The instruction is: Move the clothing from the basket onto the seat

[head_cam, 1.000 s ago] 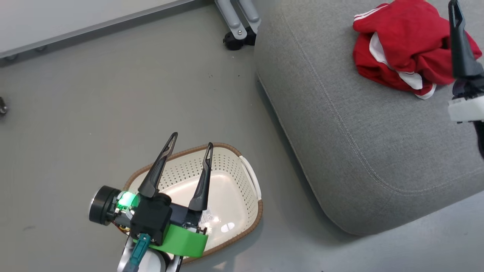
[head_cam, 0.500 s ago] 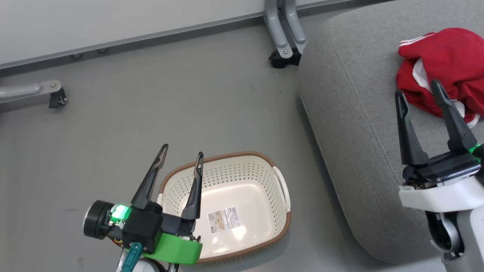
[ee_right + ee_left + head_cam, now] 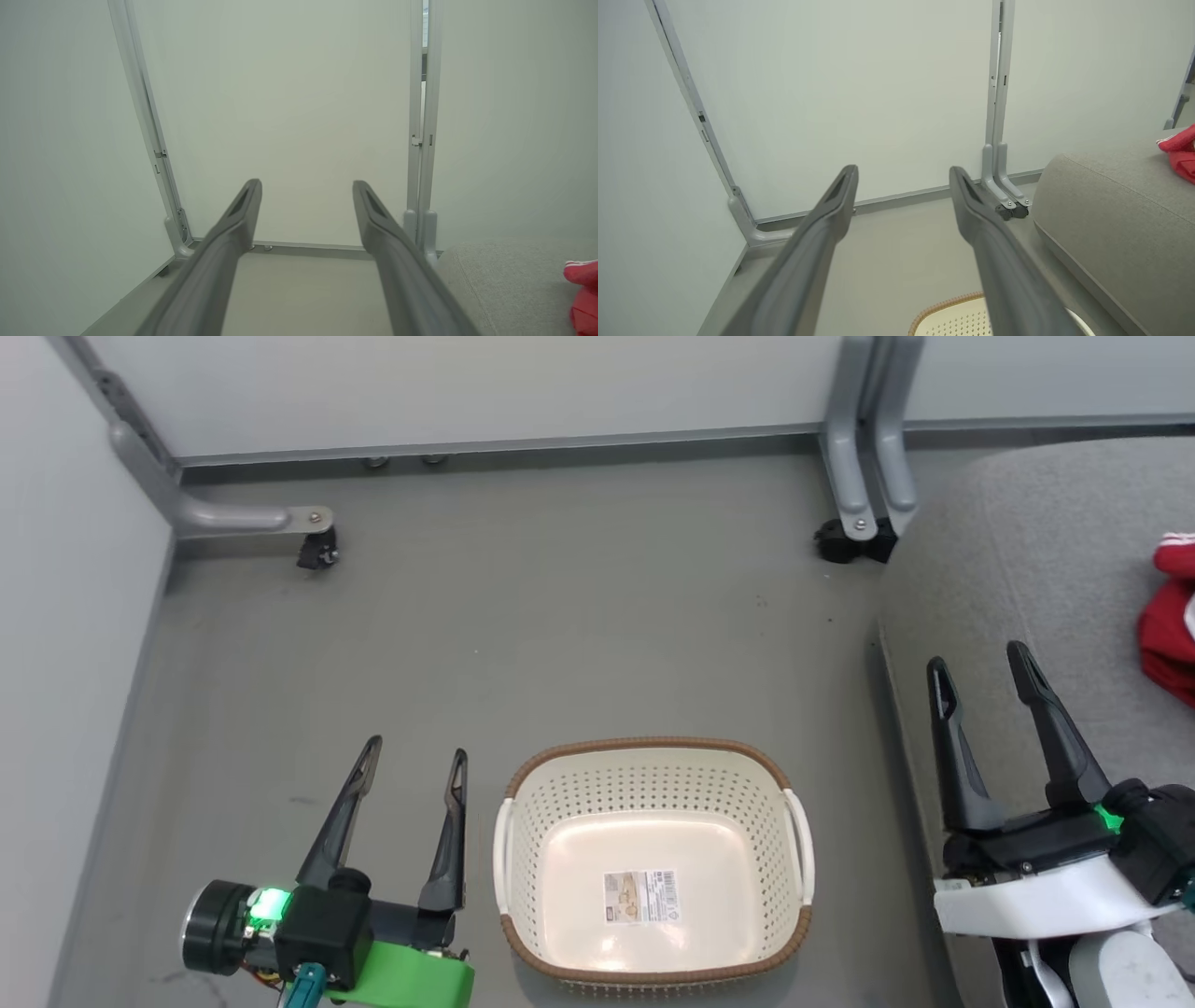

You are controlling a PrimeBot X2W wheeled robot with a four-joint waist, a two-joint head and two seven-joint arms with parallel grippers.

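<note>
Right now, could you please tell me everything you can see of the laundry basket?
The basket is cream-white perforated plastic, rounded-rectangular, with a brown woven-look rim, a white handle on each side and a small printed label on its glossy bottom. It stands upright and empty on the grey floor, between the left tool and the seat. Nothing but the floor appears to touch it.

The grey floor [image 3: 560,644] carries the basket [image 3: 644,784] — upright, a label [image 3: 640,896] on its bottom; the seat [image 3: 1027,569] stands near on its right, the clothing [image 3: 1169,635] lying on that cushion; two castered metal feet [image 3: 252,516] rest by the walls — one just beside the seat.
</note>
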